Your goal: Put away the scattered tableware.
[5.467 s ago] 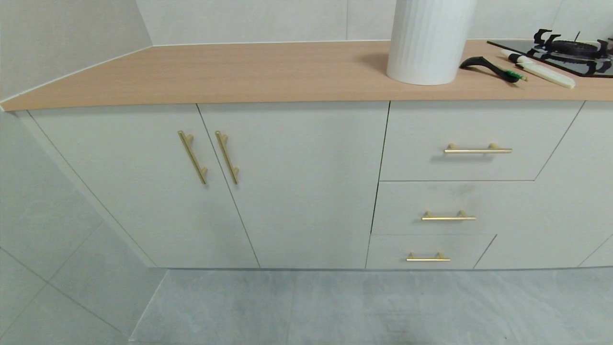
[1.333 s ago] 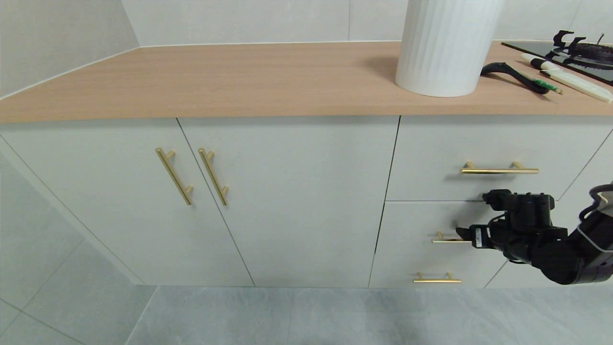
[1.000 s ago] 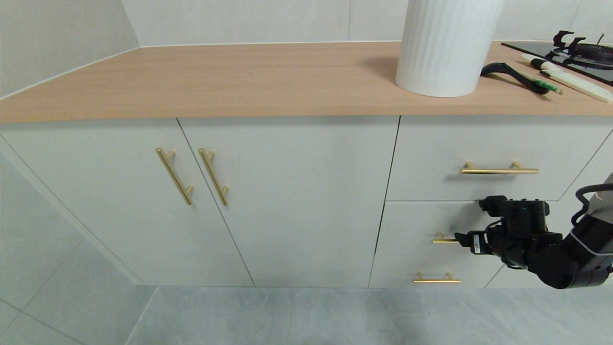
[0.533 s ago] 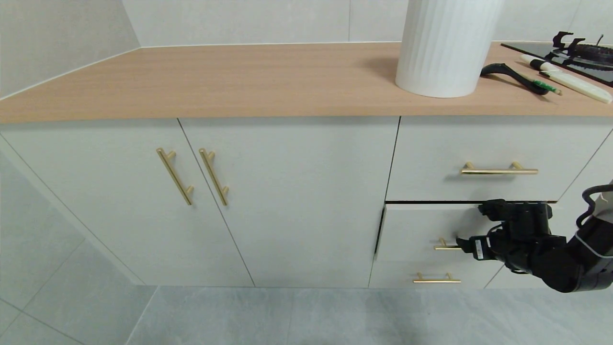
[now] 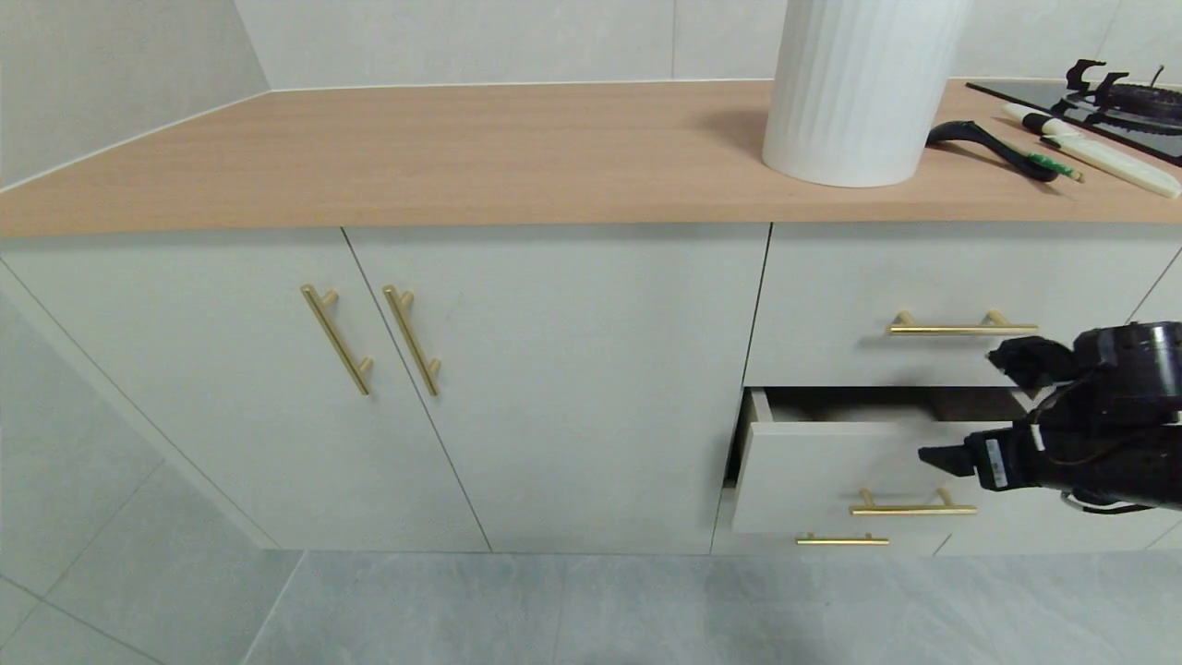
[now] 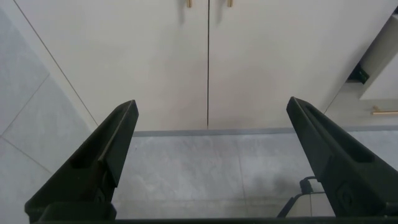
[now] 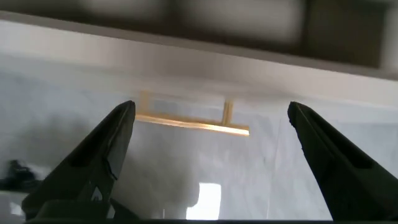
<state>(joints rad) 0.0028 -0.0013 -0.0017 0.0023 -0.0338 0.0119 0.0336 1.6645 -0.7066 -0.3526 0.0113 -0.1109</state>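
Note:
A black-handled utensil with a green tip (image 5: 993,148) and a long white utensil (image 5: 1099,152) lie on the wooden countertop (image 5: 462,157) at the far right. Below them the middle drawer (image 5: 813,462) stands pulled out, its inside dark. My right gripper (image 5: 960,434) hangs open just in front of the drawer, above and to the right of its gold handle (image 5: 912,508) and apart from it. In the right wrist view that gripper (image 7: 211,107) faces the handle (image 7: 193,126) with nothing between its fingers. My left gripper (image 6: 211,106) is open and empty, low before the cabinet doors (image 6: 205,62).
A tall white ribbed container (image 5: 863,92) stands on the counter beside the utensils. A black stove (image 5: 1122,97) sits at the far right. The top drawer (image 5: 960,328) and bottom drawer (image 5: 840,540) are closed, as are the two doors (image 5: 369,342). Grey floor tiles (image 5: 591,610) lie open in front.
My right gripper held the middle drawer's handle and pulled the drawer out. It has since let go and drawn back to the right. The left arm has not visibly moved.

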